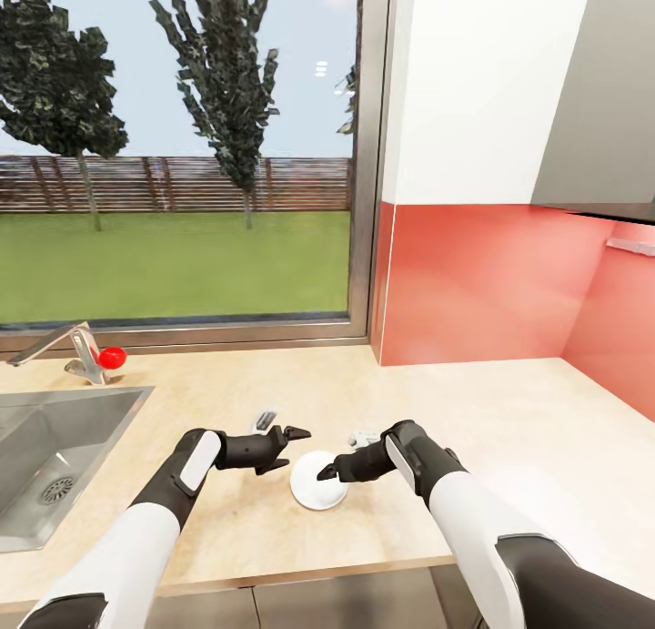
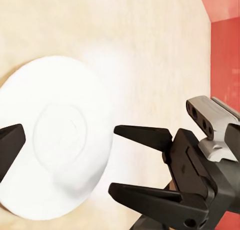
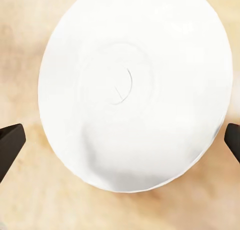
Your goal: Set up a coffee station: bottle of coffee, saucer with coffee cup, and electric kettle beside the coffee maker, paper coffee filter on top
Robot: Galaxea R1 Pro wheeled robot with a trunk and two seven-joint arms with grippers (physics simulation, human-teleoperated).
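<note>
A white round saucer lies flat on the beige countertop, near its front edge. My right gripper hovers directly over the saucer, open, with a black fingertip on either side of the rim and nothing held. In the left wrist view the right gripper has its two fingers spread beside the saucer. My left gripper is open just left of the saucer, above the counter, and empty; one of its fingertips is at the frame edge.
A steel sink with a faucet and a red knob is set into the counter at the left. A red backsplash and a window stand behind, and an upper cabinet hangs at the right.
</note>
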